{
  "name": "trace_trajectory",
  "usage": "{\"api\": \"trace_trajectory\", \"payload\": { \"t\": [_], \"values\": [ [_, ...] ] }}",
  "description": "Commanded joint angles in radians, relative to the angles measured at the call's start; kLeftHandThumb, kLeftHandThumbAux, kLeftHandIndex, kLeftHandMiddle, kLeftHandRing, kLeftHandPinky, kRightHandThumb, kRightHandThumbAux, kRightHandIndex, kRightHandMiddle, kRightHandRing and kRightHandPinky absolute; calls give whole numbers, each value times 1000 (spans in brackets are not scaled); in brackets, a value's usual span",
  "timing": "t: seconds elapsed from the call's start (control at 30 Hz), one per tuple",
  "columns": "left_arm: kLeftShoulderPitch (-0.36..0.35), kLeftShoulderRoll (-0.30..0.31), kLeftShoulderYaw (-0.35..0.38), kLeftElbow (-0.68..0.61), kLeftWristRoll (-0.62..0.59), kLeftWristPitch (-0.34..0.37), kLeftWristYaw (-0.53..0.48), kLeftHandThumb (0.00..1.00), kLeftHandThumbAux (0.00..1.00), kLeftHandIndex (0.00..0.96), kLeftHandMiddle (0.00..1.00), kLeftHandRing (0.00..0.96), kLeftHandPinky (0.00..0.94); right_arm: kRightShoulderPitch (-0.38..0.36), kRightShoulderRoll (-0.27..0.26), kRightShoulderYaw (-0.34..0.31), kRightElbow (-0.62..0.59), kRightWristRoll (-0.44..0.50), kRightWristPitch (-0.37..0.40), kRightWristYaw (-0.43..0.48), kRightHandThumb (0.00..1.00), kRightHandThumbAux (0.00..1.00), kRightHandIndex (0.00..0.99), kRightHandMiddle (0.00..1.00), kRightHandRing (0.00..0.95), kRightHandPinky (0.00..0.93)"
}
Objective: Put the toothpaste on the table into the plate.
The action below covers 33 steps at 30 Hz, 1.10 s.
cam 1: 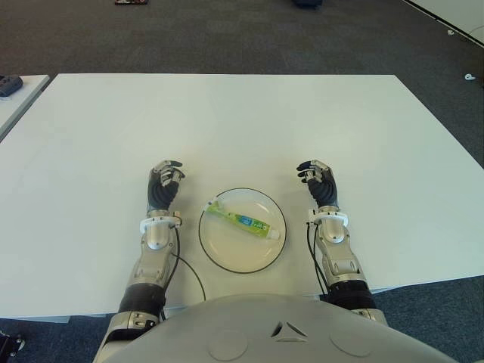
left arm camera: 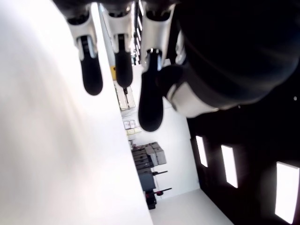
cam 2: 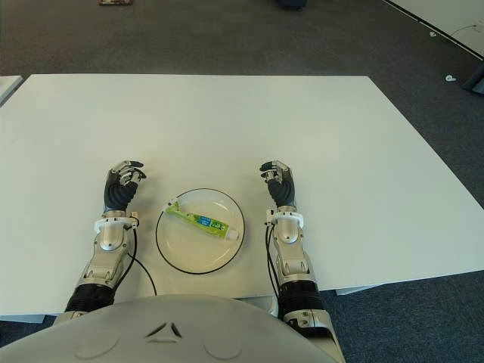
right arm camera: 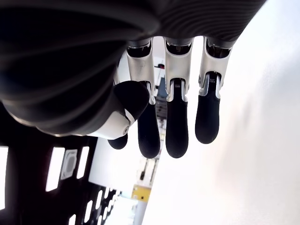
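Observation:
A green toothpaste tube (cam 1: 240, 221) with a white cap lies slantwise inside the white, dark-rimmed plate (cam 1: 227, 253) near the table's front edge. My left hand (cam 1: 164, 181) shows just left of the plate, its fingers relaxed and holding nothing. On the other side of the plate my right hand (cam 1: 318, 180) is likewise empty with loosely curved fingers. In the wrist views, each hand's fingertips (left arm camera: 150, 103) (right arm camera: 177, 136) hang free over the white table with nothing between them.
The white table (cam 1: 242, 128) stretches wide behind the hands. A second table's corner (cam 1: 19, 91) with a dark object shows at the far left. Dark carpet floor lies beyond.

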Motion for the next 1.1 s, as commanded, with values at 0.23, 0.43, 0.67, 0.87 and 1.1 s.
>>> {"api": "trace_trajectory", "payload": {
  "t": [0.23, 0.43, 0.67, 0.87, 1.1],
  "values": [
    [14, 28, -28, 15, 19, 54, -32, 711, 716, 434, 613, 613, 564, -6, -2, 5, -2, -8, 14, 2, 837, 691, 413, 466, 471, 472],
    [21, 34, -38, 8, 23, 69, -29, 710, 716, 434, 611, 612, 564, -8, -1, 3, -1, -11, 10, -1, 837, 692, 410, 466, 472, 478],
    [30, 37, -40, -1, 23, 66, -27, 710, 716, 434, 615, 615, 557, -10, -1, 3, -1, -4, 13, 7, 837, 691, 412, 465, 470, 475],
    [35, 37, -37, -6, 18, 57, -26, 710, 716, 434, 615, 615, 561, -10, -2, 2, 1, -1, 9, 12, 837, 692, 411, 465, 466, 472],
    [39, 36, -31, -11, 5, 55, -31, 710, 716, 434, 611, 615, 572, -11, -2, 2, 3, 7, 4, 22, 838, 692, 410, 465, 462, 470]
  ]
}}
